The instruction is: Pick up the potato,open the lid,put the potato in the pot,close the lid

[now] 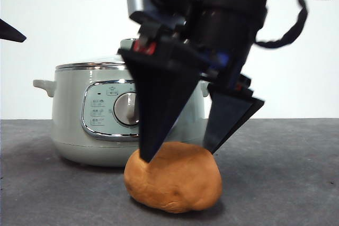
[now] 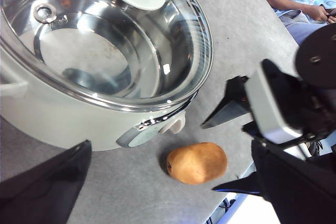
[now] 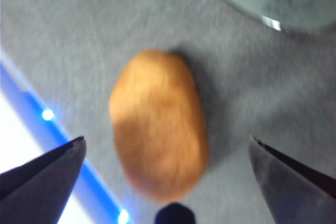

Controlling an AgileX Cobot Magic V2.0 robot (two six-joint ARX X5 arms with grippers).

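Right tool [image 1: 177, 156] spread wide, tips straddling potato [image 1: 174, 183], lid [image 2: 105, 35] on pot [image 1: 95, 125]

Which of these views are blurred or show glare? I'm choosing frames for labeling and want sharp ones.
Right wrist view: motion-blurred, the potato soft-edged between the right gripper's open jaws. Left wrist view: fairly sharp, but bright reflections spot the lid and the pot's shiny inside. Front view: sharp on the potato, with the gripper dark against a bright wall.
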